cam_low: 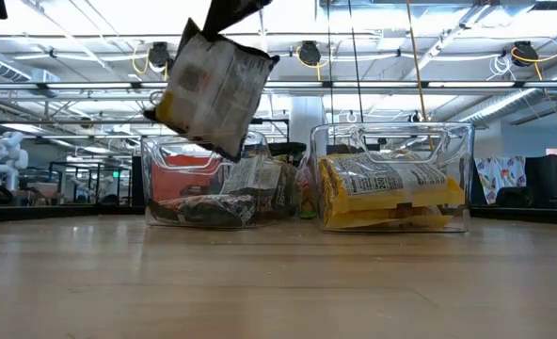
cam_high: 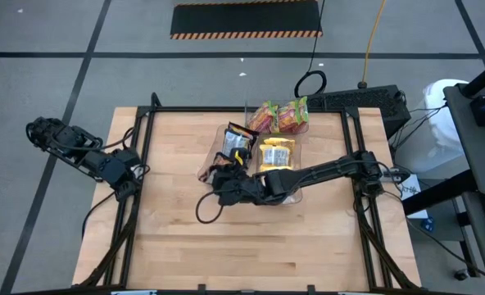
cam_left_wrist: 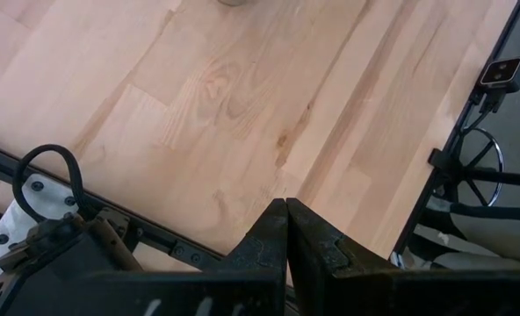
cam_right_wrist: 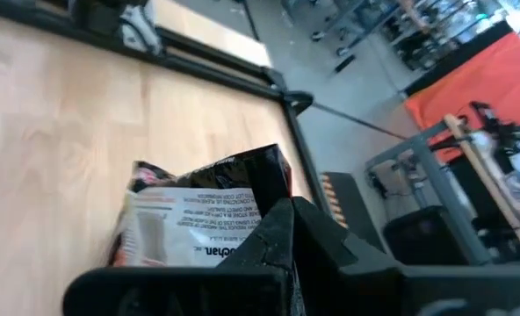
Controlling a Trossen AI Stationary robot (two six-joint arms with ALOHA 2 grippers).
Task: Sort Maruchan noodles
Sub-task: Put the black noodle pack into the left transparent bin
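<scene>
From above, you cannot make out the right pincer (cam_high: 224, 182) clearly: the dark arm and its cable cover the fingers, and the packet it carries is hidden beneath them. Your right wrist view fills that in: the fingers are pinched on the edge of a dark packet (cam_right_wrist: 198, 219), pale printed back facing the camera, with the bench (cam_right_wrist: 58, 132) below it. The low view shows the same packet (cam_low: 213, 85) hanging tilted in the air above the left clear bin (cam_low: 213, 184), but the pincer itself is cut off by the frame's upper edge.

In the overhead view, the dark packets (cam_high: 237, 141) lie in one bin, yellow packets (cam_high: 277, 153) in the bin beside it, and pink-green packets (cam_high: 282, 116) in the bin behind. The low view hides that rear bin almost entirely.

Your left pincer (cam_left_wrist: 285, 230) sits at the bench's left edge, fingers pressed together, holding nothing.
</scene>
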